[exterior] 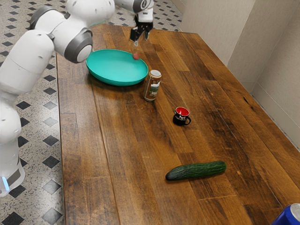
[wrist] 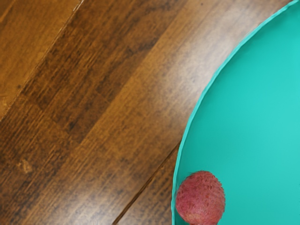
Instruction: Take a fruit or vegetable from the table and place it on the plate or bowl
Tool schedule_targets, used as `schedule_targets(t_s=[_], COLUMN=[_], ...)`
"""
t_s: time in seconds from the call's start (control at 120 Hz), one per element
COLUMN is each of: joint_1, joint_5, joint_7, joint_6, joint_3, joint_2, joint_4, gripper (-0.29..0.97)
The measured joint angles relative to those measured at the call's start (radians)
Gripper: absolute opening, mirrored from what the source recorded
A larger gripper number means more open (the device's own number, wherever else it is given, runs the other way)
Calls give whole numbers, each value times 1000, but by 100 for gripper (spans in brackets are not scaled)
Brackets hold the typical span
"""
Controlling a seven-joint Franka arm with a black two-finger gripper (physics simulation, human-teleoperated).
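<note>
My tool [exterior: 140,41] hangs open above the teal plate's [exterior: 110,70] edge, gripping nothing. The red lychee [wrist: 200,198] sits just inside the rim, right below it. It's roundish, with no real long axis.

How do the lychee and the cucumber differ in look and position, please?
The lychee is small, round and bumpy red; the cucumber is long, smooth and dark green. The lychee is far smaller than the cucumber. The lychee lies just inside the teal plate's rim, while the cucumber lies on the wooden table, far from that plate. Both are produce and neither is held.
</note>
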Motion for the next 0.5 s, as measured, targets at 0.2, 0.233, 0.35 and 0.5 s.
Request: schedule_targets(t_s=[0.2,0.233,0.35,0.5], joint_1=[-357,-419,-554,-585], joint_5=[74,99,147,173], joint_7=[0,0,3,17], joint_6=[-196,-234,-319,-366], joint_3=[3,1,-12,-155], joint_2=[-112,-112,-96,-81], joint_4=[-1,-16,-70,-77], gripper=[67,67,68,68])
